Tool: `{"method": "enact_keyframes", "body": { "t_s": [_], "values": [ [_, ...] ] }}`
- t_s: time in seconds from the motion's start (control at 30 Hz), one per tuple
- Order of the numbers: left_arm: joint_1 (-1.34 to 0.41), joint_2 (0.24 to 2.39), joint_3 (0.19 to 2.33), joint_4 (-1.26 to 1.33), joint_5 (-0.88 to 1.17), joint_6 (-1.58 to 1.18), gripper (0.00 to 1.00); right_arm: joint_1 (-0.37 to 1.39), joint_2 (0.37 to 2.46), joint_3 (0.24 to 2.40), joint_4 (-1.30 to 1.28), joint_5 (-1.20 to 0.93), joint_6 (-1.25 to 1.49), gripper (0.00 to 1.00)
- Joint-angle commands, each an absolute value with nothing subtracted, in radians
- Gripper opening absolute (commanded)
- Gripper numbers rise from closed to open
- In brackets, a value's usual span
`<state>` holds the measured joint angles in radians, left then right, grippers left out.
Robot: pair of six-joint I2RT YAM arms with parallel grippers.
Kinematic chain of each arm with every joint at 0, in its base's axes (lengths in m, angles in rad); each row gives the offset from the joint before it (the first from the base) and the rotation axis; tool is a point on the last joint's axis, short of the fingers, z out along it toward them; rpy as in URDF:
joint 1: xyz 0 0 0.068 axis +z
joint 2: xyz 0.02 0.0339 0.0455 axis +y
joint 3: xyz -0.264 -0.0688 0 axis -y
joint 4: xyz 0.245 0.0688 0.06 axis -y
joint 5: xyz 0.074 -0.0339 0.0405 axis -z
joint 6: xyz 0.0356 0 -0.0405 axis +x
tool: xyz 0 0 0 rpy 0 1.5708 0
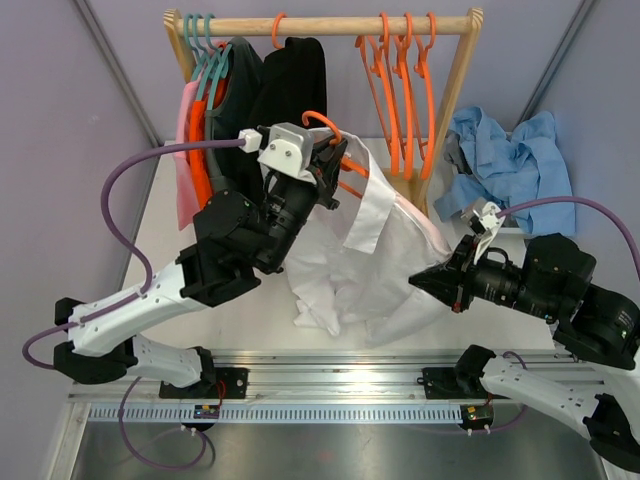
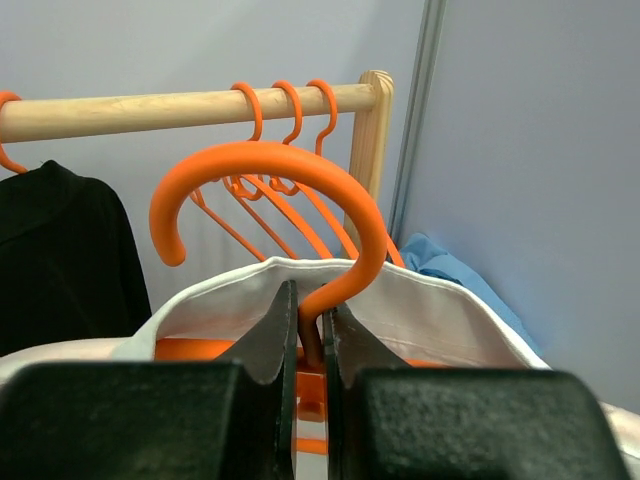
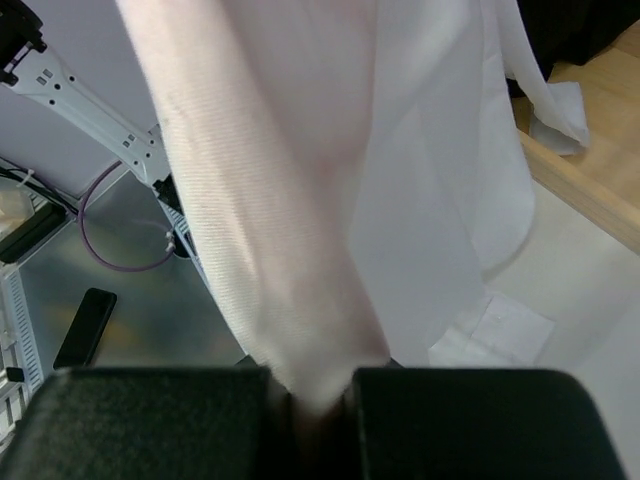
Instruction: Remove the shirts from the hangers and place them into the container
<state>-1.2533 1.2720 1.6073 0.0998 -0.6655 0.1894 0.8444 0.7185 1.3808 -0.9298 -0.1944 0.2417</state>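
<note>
left claw (image 2: 310, 322) clamped on orange hanger (image 2: 270, 170); right claw (image 3: 318, 400) clamped on white shirt (image 3: 300, 200) | done: blue shirts (image 1: 520, 160) off | pending: black shirt (image 1: 295, 80) hanging

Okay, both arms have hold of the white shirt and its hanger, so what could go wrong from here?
1. The left tool pinches only the thin neck of the orange hanger; a hard tug could twist it loose.
2. The right tool grips just a fold of the white shirt, which might slip out.
3. The collar wraps around the hanger, so a sideways pull may snag it.
</note>
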Motion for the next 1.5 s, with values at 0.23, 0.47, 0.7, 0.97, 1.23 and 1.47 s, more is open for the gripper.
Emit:
{"method": "enact_keyframes", "body": {
  "t_s": [0.23,0.47,0.7,0.97,1.23,1.47],
  "values": [
    [-1.246,1.279,1.660,0.143,-0.781,0.295,0.00,0.850,0.598,1.476,-1.020,0.163,0.294,0.00],
    [-1.246,1.187,1.583,0.146,-0.802,0.287,0.00,0.851,0.453,1.486,-1.067,0.822,0.420,0.00],
    [-1.246,1.158,1.562,0.114,-0.746,0.203,0.00,0.851,0.584,1.410,-1.089,0.730,0.459,0.00],
    [-1.247,1.117,1.488,0.038,-0.470,-0.156,0.00,0.851,0.667,1.264,-0.917,0.540,0.472,0.00],
    [-1.252,1.080,1.379,0.096,-0.201,-0.454,0.00,0.851,0.732,1.246,-0.859,0.509,0.440,0.00],
    [-1.250,0.988,1.287,0.199,-0.095,-0.594,0.00,0.850,0.840,1.258,-0.929,0.548,0.437,0.00]
  ]
}}
